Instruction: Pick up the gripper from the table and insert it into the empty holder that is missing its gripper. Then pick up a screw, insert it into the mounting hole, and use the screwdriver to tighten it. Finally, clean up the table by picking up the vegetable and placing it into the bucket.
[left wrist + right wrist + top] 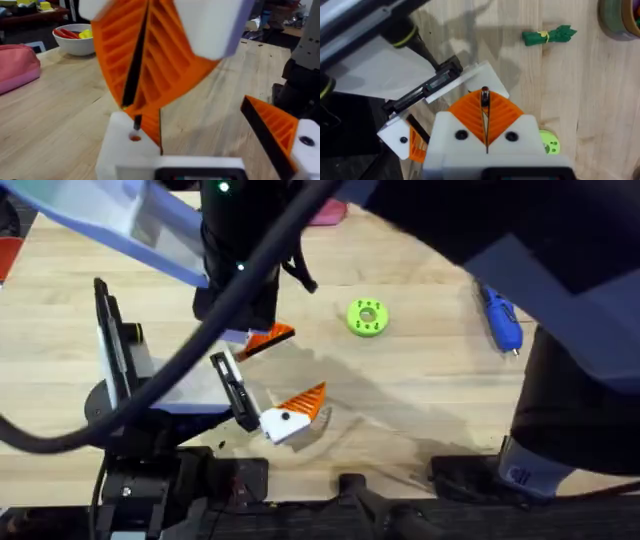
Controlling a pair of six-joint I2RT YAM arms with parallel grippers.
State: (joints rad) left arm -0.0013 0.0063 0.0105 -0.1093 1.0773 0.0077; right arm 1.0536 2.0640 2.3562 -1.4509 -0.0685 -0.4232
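Right end effector (137, 107) is pinched narrow, its two orange fingers pressed flat together around a thin dark pin that I take for the screw (136, 119). The screw's tip hangs just above the mounting hole (135, 137) in the white holder (122, 150), close to touching it. The holder sits on the left end effector (200, 132), which stands wide, with its one fitted orange finger (272, 127) well apart from the holder. A thin orange edge (156, 127) runs along the holder's side and orange shows inside the hole. This may be the spare finger already seated, though the angle is too poor to be sure.

The step in hand looks like starting the screw. To do it well, the pin should stay square to the holder's face and centred over the hole. It should go down slowly, and the pinch should be let go only once the pin stands by itself. The left arm must hold steady meanwhile, since any sway shifts the hole.

Farther out, the blue screwdriver (500, 320) lies near the desk's right edge, with a green disc (367, 318) between it and the arms. From the right wrist, the leafy vegetable (549, 35) lies on bare wood, with a round rim, probably the bucket (619, 27), just beyond it. A white bowl (75, 42) stands toward the desk's far edge.
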